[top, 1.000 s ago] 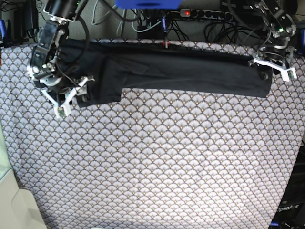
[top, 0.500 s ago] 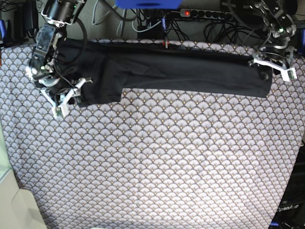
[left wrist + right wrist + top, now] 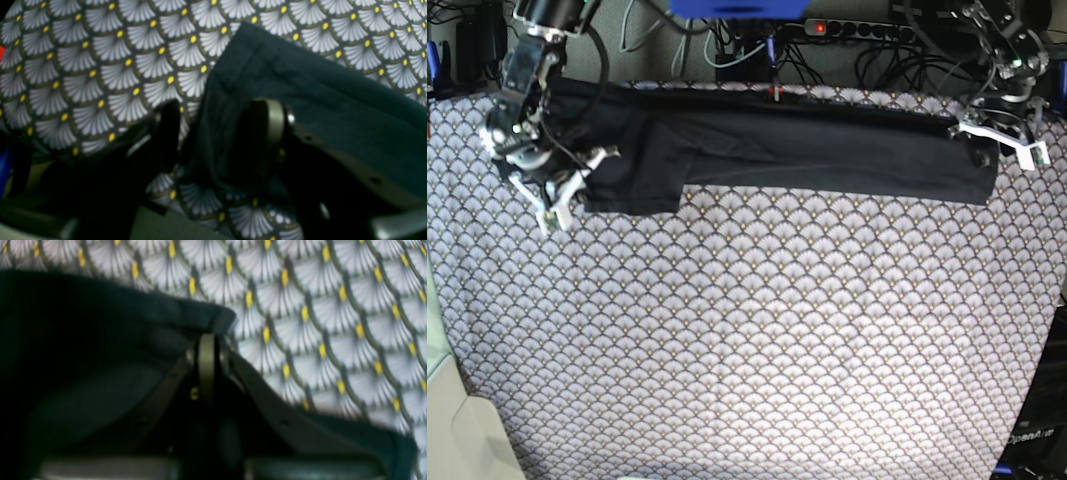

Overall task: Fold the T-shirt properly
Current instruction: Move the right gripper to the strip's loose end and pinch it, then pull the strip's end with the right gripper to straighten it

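Along the far edge of the patterned tablecloth (image 3: pixel 757 330) lies the T-shirt (image 3: pixel 807 150), soft, limp (grab hems). Right gripper (image 3: pixel 206 350) pinches its sleeve corner; left gripper (image 3: pixel 217 133) straddles the hem, fingers apart.

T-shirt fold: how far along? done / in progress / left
Done: the T-shirt lies folded lengthwise into a long band along the far edge of the patterned cloth.
In hand: the right gripper looks shut on the sleeve-end corner; the left gripper straddles the other end's corner, its jaws apart.
Left: the sleeve flap hanging below the band, and the crosswise folds to shorten it; only the flap is started.
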Motion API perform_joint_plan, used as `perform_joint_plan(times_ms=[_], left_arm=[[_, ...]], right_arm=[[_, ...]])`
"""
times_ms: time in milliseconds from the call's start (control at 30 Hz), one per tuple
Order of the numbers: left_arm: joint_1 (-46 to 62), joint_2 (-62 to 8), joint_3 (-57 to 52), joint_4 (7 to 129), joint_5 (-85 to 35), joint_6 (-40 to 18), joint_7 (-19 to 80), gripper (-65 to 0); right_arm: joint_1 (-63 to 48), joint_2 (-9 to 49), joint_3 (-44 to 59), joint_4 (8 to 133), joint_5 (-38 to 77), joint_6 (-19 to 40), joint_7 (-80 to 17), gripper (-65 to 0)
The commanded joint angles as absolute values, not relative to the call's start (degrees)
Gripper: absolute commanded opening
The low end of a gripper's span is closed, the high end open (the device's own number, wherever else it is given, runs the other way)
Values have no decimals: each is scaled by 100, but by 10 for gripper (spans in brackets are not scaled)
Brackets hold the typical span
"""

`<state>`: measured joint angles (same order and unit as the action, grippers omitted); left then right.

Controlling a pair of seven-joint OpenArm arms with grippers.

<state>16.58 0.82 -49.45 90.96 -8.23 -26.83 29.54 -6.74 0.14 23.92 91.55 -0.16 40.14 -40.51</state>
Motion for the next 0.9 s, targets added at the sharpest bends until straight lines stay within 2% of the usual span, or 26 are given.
perform_joint_plan(times_ms=[0, 400, 600, 867], left_arm=[[1648, 13, -4963, 9174, -892, -2703, 2800, -322], [1648, 13, -4945, 9165, -901, -2712, 2800, -322], [1648, 4, -4954, 9165, -901, -2712, 2800, -322], [1648, -48, -4963, 9156, -901, -2721, 2800, -322]], right_arm=[[-576, 48, 2396, 9464, 75, 4000, -3952, -650], [-1675, 66, 2378, 11029, 549, 4000, -3952, -650], [-2185, 251, 2431, 11196, 760, 4000, -3890, -650], [-2334, 409, 3512, 11187, 1200, 4000, -3881, -650]])
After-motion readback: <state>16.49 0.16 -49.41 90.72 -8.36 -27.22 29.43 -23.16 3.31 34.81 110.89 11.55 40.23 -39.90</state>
